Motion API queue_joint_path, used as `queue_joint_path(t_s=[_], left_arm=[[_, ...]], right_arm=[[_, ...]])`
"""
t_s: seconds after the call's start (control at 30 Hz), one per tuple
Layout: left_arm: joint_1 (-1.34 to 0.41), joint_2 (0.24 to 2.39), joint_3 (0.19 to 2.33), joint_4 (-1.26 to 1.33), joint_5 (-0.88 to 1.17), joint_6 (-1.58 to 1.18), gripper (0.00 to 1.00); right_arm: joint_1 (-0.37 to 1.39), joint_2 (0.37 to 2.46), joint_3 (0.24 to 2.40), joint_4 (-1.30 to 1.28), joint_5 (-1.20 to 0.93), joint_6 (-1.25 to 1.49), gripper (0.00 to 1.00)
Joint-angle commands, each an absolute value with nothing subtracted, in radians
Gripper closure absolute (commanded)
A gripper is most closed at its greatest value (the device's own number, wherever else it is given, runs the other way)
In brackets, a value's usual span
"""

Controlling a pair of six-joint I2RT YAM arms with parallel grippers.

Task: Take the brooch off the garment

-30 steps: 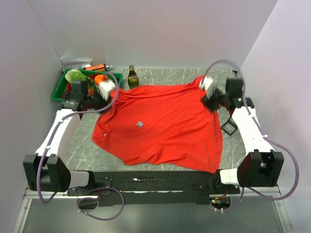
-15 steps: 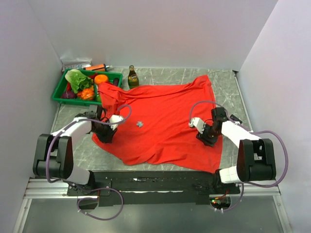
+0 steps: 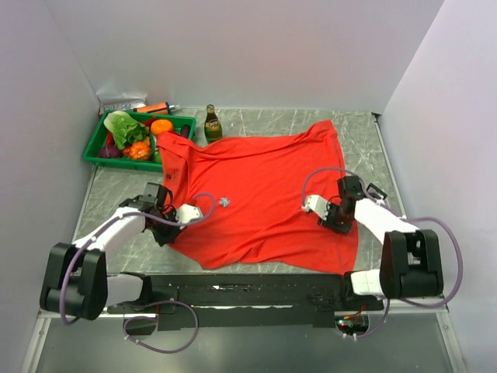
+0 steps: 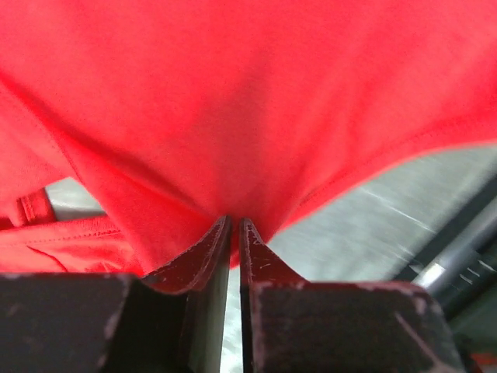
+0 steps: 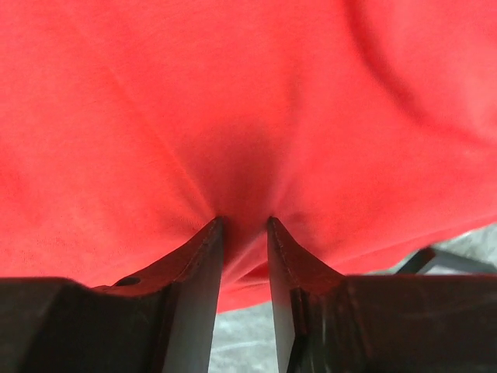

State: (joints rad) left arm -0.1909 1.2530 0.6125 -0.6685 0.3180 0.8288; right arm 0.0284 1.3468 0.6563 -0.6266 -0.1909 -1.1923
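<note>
**Left claw** [image 4: 234, 221]: I see its dark, scuffed fingers pressed almost together on a pinched fold of the garment [image 4: 248, 93]. The cloth is a soft, matte red knit, with a stitched hem just beside the tips.

**Right claw** [image 5: 245, 221]: its fingers sit slightly wider and stand part open around a bunched ridge of the same cloth, which puckers into radiating creases.

**From above:** the brooch [image 3: 224, 200] is a tiny pale, star-like speck. It lies on the shirt's chest between the two claws, nearer the left one and apart from both.

**Beyond the left claw:** a green plastic tray [image 3: 92, 149] holds produce, and a dark glass bottle [image 3: 212, 123] stands upright on the grey marbled table [image 3: 264, 120].
</note>
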Motion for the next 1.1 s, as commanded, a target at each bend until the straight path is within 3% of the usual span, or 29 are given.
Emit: queue_joint_path(t_s=[0.0,0.13,0.27,0.47,0.7,0.9,1.07], left_arm=[[-0.267,1.183,0.636,-0.830,0.308,0.838,0.85],[-0.272,1.160,0.747,-0.864,0.360,0.799,0.80],[-0.267,1.219,0.873,-0.804,0.365,0.709,0.77],[-0.262,1.371,0.842,-0.632,0.200,0.724,0.78],[-0.180,1.404,0.732,-0.594,0.095,0.845,0.79],[-0.202,1.329,0.628,-0.739,0.120,0.902,0.79],[-0.244,1.244,0.536,-0.750,0.091,0.882,0.80]], right_arm=[[0.021,1.270,0.548,-0.775,-0.123,-1.284,0.63],[0.018,1.181,0.590,-0.834,-0.175,-1.295,0.61],[0.020,1.160,0.773,-0.885,-0.337,-1.230,0.56],[0.021,1.285,0.893,-0.737,-0.388,-1.082,0.51],[0.015,1.462,0.848,-0.376,-0.223,-1.069,0.52],[0.026,1.534,0.796,-0.468,-0.152,-1.178,0.56],[0.029,1.454,0.671,-0.520,-0.120,-1.278,0.58]])
